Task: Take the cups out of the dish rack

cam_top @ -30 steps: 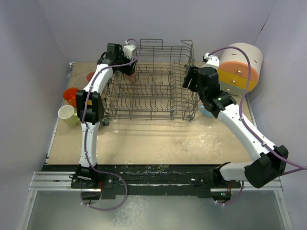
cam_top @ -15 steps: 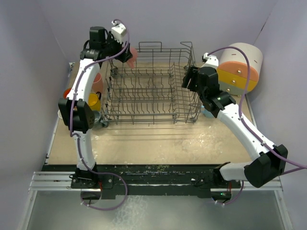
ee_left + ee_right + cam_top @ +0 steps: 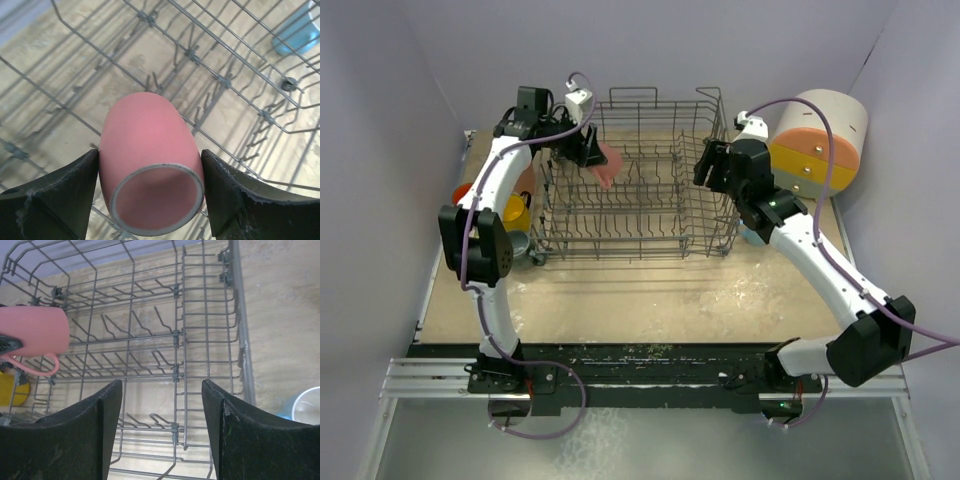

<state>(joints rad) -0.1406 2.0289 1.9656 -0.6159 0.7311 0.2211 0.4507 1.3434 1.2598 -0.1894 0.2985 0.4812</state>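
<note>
My left gripper (image 3: 590,157) is shut on a pink cup (image 3: 606,166) and holds it tilted over the far left part of the dish rack (image 3: 638,215). In the left wrist view the cup (image 3: 149,150) sits between both fingers (image 3: 60,192), closed base toward the camera, with rack wires (image 3: 220,80) below. My right gripper (image 3: 706,166) is open and empty above the rack's right end. Its wrist view shows the jaws (image 3: 161,385) apart over the rack (image 3: 180,335), with the pink cup (image 3: 35,332) and its handle at the left.
Orange (image 3: 463,193), salmon (image 3: 526,180), yellow (image 3: 516,212) and grey (image 3: 517,246) cups stand on the table left of the rack. A light blue cup (image 3: 752,238) stands right of it, also in the wrist views (image 3: 306,405) (image 3: 298,30). A round drawer box (image 3: 820,140) is at far right.
My left gripper lifted the pink cup out of the rack's far left corner, rose, then came down and right over the rack. My right gripper shifted slightly.
</note>
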